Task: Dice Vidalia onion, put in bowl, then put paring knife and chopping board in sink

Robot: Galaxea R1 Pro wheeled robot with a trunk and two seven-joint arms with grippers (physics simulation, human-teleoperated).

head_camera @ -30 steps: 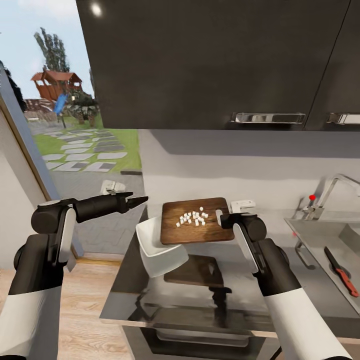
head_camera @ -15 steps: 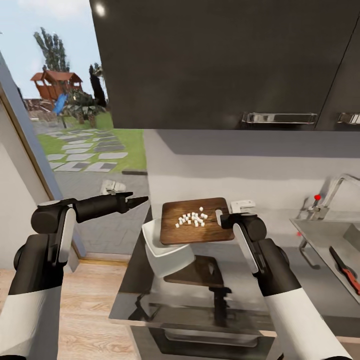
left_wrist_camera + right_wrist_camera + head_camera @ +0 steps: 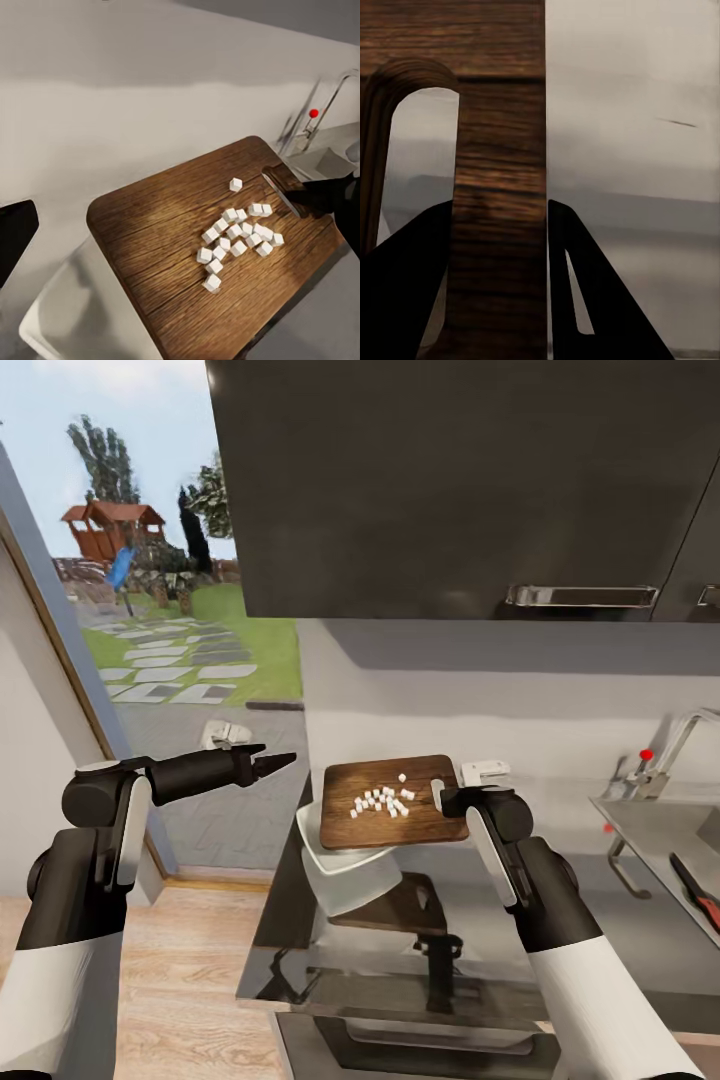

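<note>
Right now my right gripper (image 3: 440,797) is clamped on the chopping board (image 3: 392,814) at its slot-handle end, one finger (image 3: 405,289) on each side of the wood in the right wrist view. I hold the board lifted above the countertop (image 3: 290,920), roughly level, with the diced onion (image 3: 380,801) lying as small white cubes near its middle. Below its left edge sits the white bowl (image 3: 352,872), tilted, partly under the board. My left gripper (image 3: 280,762) hangs apart from the board to the left, fingers spread open, holding nothing. Off to the right, the paring knife (image 3: 697,889) lies in the sink (image 3: 640,830).
</note>
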